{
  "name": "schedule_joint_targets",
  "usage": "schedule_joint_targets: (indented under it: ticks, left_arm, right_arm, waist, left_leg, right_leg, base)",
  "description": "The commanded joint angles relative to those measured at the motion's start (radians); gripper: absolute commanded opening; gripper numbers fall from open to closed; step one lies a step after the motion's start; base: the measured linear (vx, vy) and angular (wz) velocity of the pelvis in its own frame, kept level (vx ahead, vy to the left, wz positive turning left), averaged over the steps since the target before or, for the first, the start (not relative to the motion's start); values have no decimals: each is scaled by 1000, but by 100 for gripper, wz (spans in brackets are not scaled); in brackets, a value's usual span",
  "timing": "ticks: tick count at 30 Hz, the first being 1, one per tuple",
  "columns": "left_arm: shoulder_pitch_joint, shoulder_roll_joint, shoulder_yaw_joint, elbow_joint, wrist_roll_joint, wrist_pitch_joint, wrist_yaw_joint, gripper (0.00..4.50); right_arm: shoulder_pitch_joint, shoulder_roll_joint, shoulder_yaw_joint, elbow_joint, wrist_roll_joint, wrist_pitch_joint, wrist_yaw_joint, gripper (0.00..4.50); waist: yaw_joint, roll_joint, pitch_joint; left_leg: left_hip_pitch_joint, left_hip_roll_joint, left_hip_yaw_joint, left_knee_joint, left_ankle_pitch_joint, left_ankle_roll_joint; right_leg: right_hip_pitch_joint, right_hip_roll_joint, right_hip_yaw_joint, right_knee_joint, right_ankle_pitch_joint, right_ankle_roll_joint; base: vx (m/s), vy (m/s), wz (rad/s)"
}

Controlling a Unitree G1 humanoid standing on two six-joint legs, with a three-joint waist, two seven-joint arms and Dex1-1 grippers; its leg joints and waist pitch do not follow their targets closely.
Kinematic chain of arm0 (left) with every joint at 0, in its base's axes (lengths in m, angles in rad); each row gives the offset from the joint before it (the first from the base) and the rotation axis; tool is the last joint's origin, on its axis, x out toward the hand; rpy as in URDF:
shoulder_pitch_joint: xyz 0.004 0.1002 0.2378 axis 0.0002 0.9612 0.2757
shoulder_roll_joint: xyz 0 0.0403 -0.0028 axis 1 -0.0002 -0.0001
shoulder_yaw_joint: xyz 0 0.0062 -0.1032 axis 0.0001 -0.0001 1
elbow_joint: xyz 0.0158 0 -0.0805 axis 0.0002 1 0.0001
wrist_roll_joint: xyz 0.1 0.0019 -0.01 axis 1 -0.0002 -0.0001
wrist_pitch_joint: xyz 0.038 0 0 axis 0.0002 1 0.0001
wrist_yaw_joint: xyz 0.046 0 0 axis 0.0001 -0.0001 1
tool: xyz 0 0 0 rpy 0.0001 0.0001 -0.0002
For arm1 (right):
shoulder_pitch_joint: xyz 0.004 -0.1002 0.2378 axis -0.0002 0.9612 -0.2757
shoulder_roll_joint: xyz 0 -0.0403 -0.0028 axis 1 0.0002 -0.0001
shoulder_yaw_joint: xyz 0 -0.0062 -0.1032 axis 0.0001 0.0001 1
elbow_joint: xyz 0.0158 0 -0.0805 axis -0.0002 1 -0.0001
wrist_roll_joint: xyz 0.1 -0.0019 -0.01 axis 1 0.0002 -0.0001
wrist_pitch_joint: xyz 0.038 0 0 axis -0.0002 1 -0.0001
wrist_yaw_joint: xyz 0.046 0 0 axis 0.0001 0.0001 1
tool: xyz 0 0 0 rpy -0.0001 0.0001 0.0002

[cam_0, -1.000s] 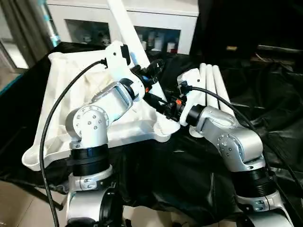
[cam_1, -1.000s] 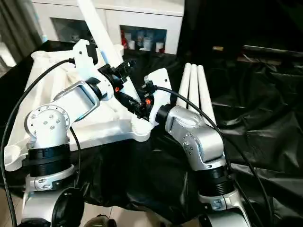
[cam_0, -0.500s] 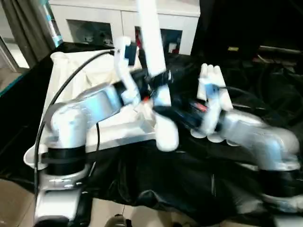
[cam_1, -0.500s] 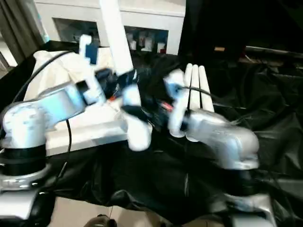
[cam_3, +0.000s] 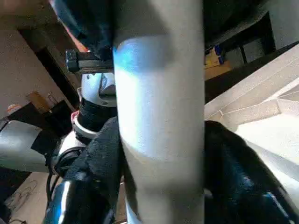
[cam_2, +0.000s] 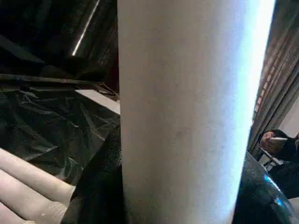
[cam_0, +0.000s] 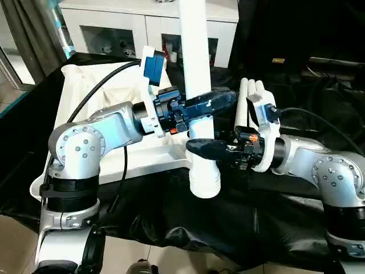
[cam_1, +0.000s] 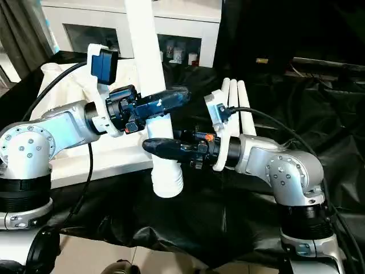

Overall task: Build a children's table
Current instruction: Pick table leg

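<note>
Both the left gripper [cam_0: 208, 103] and right gripper [cam_0: 205, 149] clamp one upright white leg [cam_0: 197, 85] just right of the tabletop [cam_0: 85, 91], three spare legs [cam_0: 251, 97] lying farther right.

**Leg upright at centre, between both hands**

One leg [cam_0: 197, 85] stands upright at centre, above the surface [cam_0: 239, 222]. The left hand [cam_0: 208, 103] reaches it from nine o'clock, the right hand [cam_0: 206, 149] from three, just below. The tabletop [cam_0: 85, 91] lies at ten o'clock; three legs [cam_0: 251, 94] lie side by side at two. A cabinet [cam_0: 114, 25] stands behind, at twelve.
</note>
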Motion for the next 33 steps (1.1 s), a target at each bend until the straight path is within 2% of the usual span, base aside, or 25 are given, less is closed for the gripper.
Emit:
schedule_joint_targets:
  ticks: [1, 5, 6, 8, 11, 12, 14, 17, 18, 19, 22, 24, 25, 26, 27, 29, 30, 33]
  left_arm:
    - [-22, -13, 0, -38, -55, -16, -42, 188]
    - [-18, -9, -1, -37, -49, -23, -40, 187]
    - [-14, -7, -2, -40, -47, -26, -40, 221]
    - [-12, -8, -1, -41, -37, -34, -26, 256]
    - [-1, -28, 19, -44, 5, -51, 78, 262]
    - [3, -35, 23, -48, 17, -58, 105, 293]
    - [7, -45, 27, -52, 37, -66, 146, 302]
    - [17, -57, 13, -57, 124, -69, 270, 315]
    - [17, -65, 14, -57, 147, -69, 311, 318]
    - [16, -76, 20, -56, 151, -69, 338, 318]
    - [8, -114, 49, -49, 158, -64, 434, 318]
    - [-7, -158, 92, -27, 178, -77, 548, 318]
    - [-9, -165, 100, -22, 183, -85, 566, 291]
    - [-12, -171, 106, -17, 185, -93, 577, 284]
    - [-15, -180, 119, -12, 183, -100, 590, 284]
    - [-16, -182, 122, -11, 179, -101, 589, 284]
    - [-16, -183, 122, -14, 172, -98, 582, 256]
    - [-11, -186, 114, -28, 154, -85, 571, 242]
  right_arm:
    - [8, -18, 14, 31, -37, 18, -51, 207]
    - [5, -5, 11, 43, -45, 12, -72, 192]
    - [2, 5, 8, 52, -52, 5, -90, 190]
    - [0, 12, 4, 57, -55, -1, -100, 189]
    - [-12, 49, -16, 77, -65, -27, -151, 189]
    - [-16, 55, -19, 80, -68, -29, -162, 189]
    - [-20, 61, -20, 85, -74, -33, -175, 189]
    - [-31, 77, -11, 100, -105, -58, -205, 188]
    - [-35, 81, -8, 105, -114, -67, -213, 188]
    - [-37, 82, -6, 108, -117, -71, -216, 188]
    - [-47, 91, -2, 119, -129, -87, -231, 187]
    - [-61, 95, 9, 132, -145, -102, -241, 187]
    - [-64, 95, 12, 134, -148, -104, -242, 187]
    - [-66, 94, 14, 136, -150, -106, -241, 187]
    - [-71, 96, 16, 138, -156, -107, -238, 186]
    - [-72, 97, 18, 138, -159, -108, -235, 186]
    - [-74, 96, 22, 137, -161, -110, -230, 186]
    - [-72, 91, 34, 126, -166, -112, -220, 186]
  waist:
    - [2, -9, -93]
    - [2, -10, -93]
    - [2, -10, -92]
    - [1, -9, -92]
    - [-1, -8, -92]
    - [-3, -6, -91]
    - [-2, -8, -93]
    - [-2, -8, -93]
    - [-3, -14, -94]
    - [-1, -12, -95]
    - [-1, -16, -95]
    - [-2, -18, -94]
    - [-1, -18, -95]
    - [-2, -19, -94]
    - [-1, -22, -94]
    - [-2, -22, -94]
    - [-2, -22, -94]
    - [-1, -16, -95]
  left_leg:
    - [19, 38, -15, -75, -149, -19]
    - [18, 38, -14, -74, -146, -18]
    - [18, 37, -15, -75, -148, -19]
    - [19, 38, -15, -75, -153, -21]
    - [20, 39, -15, -76, -161, -28]
    - [18, 39, -17, -77, -168, -32]
    - [21, 39, -16, -77, -166, -34]
    - [22, 41, -16, -77, -165, -35]
    - [20, 40, -16, -77, -160, -33]
    - [20, 41, -17, -77, -156, -34]
    - [16, 38, -14, -74, -138, -29]
    - [15, 37, -14, -73, -135, -26]
    - [14, 37, -13, -72, -135, -24]
    - [14, 37, -14, -72, -138, -23]
    - [13, 36, -14, -72, -136, -17]
    - [14, 35, -14, -72, -135, -14]
    - [15, 35, -14, -72, -136, -13]
    - [16, 36, -16, -72, -138, -14]
  right_leg:
    - [62, -71, 40, -88, -363, -121]
    - [62, -71, 40, -88, -359, -125]
    - [62, -72, 40, -88, -369, -123]
    - [61, -72, 39, -90, -382, -118]
    - [58, -71, 40, -89, -378, -119]
    - [59, -71, 39, -89, -382, -118]
    - [60, -72, 39, -91, -380, -114]
    - [58, -70, 40, -90, -360, -111]
    - [61, -70, 40, -89, -353, -111]
    - [62, -72, 40, -86, -348, -112]
    - [65, -71, 41, -86, -328, -116]
    - [65, -70, 39, -88, -328, -118]
    - [65, -70, 39, -88, -330, -116]
    - [65, -69, 39, -89, -335, -113]
    - [66, -70, 38, -90, -356, -95]
    - [62, -70, 38, -93, -370, -85]
    - [61, -69, 37, -94, -374, -84]
    - [60, -70, 36, -93, -376, -84]
  base:
    - [0, 0, 0]
    - [0, 0, 0]
    - [0, 0, 0]
    - [0, 0, 0]
    - [0, 0, 0]
    - [0, 0, 0]
    - [0, 0, 0]
    - [0, 0, 0]
    - [0, 0, 0]
    - [0, 0, 0]
    - [0, 0, 0]
    - [0, 0, 0]
    - [0, 0, 0]
    - [0, 0, 0]
    - [0, 0, 0]
    - [0, 0, 0]
    - [0, 0, 0]
    - [0, 0, 0]
